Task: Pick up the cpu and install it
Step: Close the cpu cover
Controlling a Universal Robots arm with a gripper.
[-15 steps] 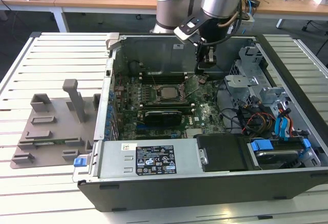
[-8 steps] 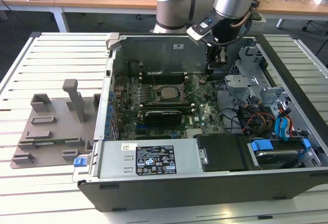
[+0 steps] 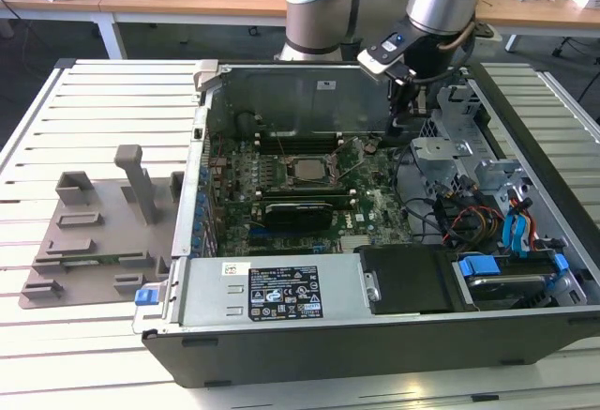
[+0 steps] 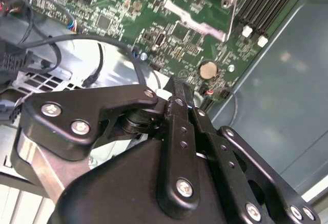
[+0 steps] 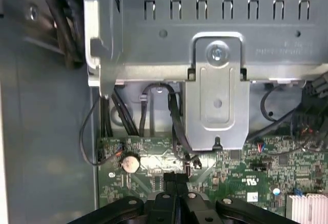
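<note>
Exterior view: the cpu lies flat on the motherboard in the open case; the pincer hangs at its two o'clock, apart from it. Second wrist view: the pincer is pressed together, empty. First wrist view: the pincer likewise, near a coin battery.

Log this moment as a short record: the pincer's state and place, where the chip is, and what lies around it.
pincer: shut, nothing seen between its fingers; reaching into the open computer case, over the green board near the coin battery
chip: silvery square in the socket at the board's middle, apart from the pincer
card: black, beside the chip on the board
tray: grey plastic, on the slatted table, on the exterior view's left of the case
</note>
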